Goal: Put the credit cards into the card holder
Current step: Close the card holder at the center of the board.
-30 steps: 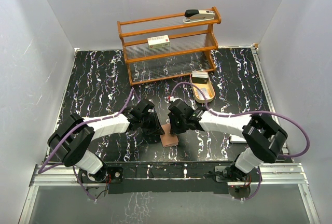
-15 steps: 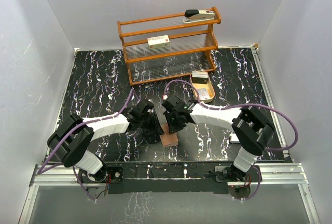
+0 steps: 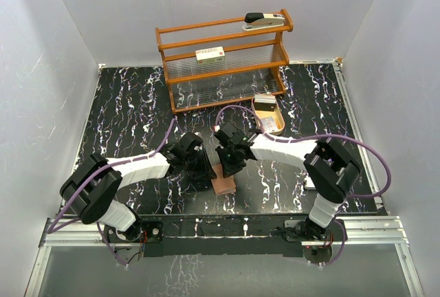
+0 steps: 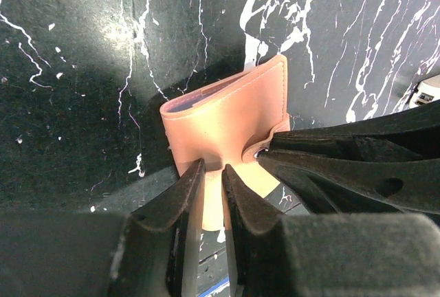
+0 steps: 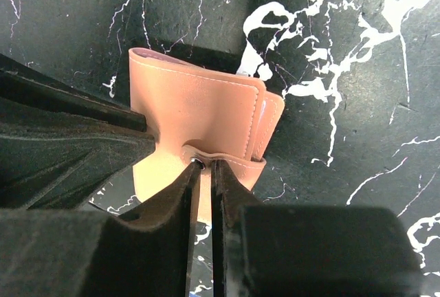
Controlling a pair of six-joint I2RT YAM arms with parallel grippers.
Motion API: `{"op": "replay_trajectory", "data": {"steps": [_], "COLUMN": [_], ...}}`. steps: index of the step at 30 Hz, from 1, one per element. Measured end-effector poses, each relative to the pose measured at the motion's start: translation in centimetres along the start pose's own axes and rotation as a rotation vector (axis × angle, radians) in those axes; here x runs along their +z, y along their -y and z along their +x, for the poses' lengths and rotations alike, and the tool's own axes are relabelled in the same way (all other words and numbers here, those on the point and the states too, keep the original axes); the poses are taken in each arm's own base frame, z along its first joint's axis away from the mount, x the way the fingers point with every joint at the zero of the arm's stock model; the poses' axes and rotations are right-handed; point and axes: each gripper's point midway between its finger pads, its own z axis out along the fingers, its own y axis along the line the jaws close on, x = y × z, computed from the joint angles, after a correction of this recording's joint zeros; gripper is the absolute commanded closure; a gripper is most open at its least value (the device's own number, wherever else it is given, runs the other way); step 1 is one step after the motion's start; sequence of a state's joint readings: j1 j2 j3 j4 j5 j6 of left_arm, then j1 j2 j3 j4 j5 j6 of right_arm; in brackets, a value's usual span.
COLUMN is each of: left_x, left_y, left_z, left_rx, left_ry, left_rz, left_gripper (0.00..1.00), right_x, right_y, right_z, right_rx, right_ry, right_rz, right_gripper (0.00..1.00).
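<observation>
The card holder [image 3: 223, 184], a reddish-brown folded wallet, lies on the black marbled table between the two arms. My left gripper [image 4: 213, 168] comes in from the wallet's left side. Its jaws are almost together on the wallet's near edge [image 4: 227, 115]. My right gripper [image 5: 203, 164] is pinched on the closing tab [image 5: 237, 160], right by its metal snap. In the top view both grippers, left [image 3: 205, 172] and right [image 3: 227, 166], crowd over the wallet. A pale flat piece [image 3: 309, 183] shows beside the right arm. I cannot tell whether it is the credit cards.
A wooden rack [image 3: 223, 63] stands at the back, with a stapler [image 3: 265, 20] on top and a cream box [image 3: 210, 54] on its middle shelf. An oval wooden tray [image 3: 272, 126] sits behind the right arm. White walls close off the left, right and back sides.
The right arm has swung slightly left and its gripper has turned a little at the card holder's tab. The left arm and the card holder have stayed put.
</observation>
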State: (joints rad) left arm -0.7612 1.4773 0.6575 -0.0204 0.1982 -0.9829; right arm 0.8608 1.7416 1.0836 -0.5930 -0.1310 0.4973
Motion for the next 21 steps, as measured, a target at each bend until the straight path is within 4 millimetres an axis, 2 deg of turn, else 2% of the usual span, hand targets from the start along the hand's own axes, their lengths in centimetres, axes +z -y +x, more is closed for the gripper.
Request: {"op": "replay_trajectory", "data": {"steps": [3, 8, 13, 21], "left_x": [-0.1, -0.3, -0.3, -0.5], "left_y": [0.0, 0.0, 0.1, 0.7], "left_z": [-0.1, -0.1, -0.1, -0.4], "left_rx": [0.0, 0.005, 0.012, 0.026], "left_ry": [0.004, 0.006, 0.007, 0.01], "left_rz": [-0.003, -0.001, 0.001, 0.012], "left_gripper": [0.84, 0.84, 0.83, 0.81], "right_x": [-0.9, -2.4, -4.2, -4.6], "right_y": [-0.4, -0.4, -0.8, 0.1], "right_z": [-0.4, 0.4, -0.2, -0.3], "right_rx": [0.001, 0.007, 0.032, 0.075], "right_ry": [0.046, 0.099, 0.197, 0.271], "right_rz": [-0.016, -0.015, -0.049, -0.044], "right_gripper": [0.87, 0.84, 0.82, 0.81]}}
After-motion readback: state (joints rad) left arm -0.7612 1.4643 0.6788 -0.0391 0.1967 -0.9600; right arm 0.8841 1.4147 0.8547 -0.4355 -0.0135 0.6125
